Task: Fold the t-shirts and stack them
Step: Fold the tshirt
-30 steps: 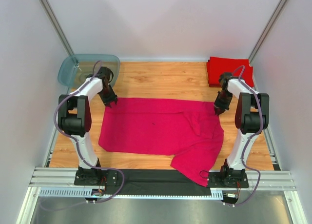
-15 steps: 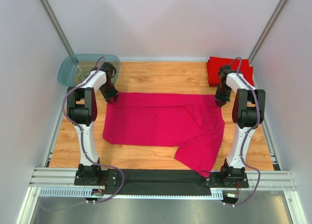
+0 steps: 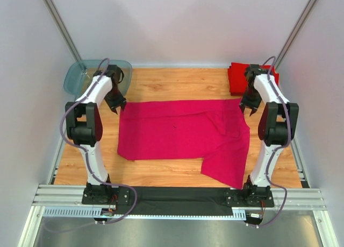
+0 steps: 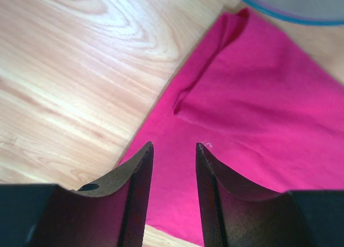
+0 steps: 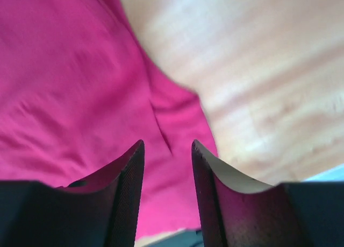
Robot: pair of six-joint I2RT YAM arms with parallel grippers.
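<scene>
Dragged away from the near edge since a second ago and drawn flatter: magenta-pink t-shirt (image 3: pixel 177 131), now wholly on the wooden table (image 3: pixel 177 85) instead of spilling over its front.

Nearest, on the right, one skewed flap (image 3: pixel 228 169) jutting toward the front edge, not yet squared with the rest. Beyond it, the main body spread wide and mostly smooth, with some wrinkles right of centre.

At the far left corner of the cloth, left gripper (image 3: pixel 115 105) just above the edge, jaws parted about halfway, nothing between them, only shirt and bare wood beneath. At the far right corner, right gripper (image 3: pixel 248 108) likewise: jaws apart and empty, hem lying loose below.

Judged from this: corners let go after a stretching pull, to leave the shirt flat for its first fold.

Farthest back on the right, folded red t-shirts (image 3: pixel 242 79) stacked in the corner, apart from the spread shirt, probably the pile to be added to. Farthest back on the left, translucent blue-grey tub (image 3: pixel 80 77), just behind the left arm.
</scene>
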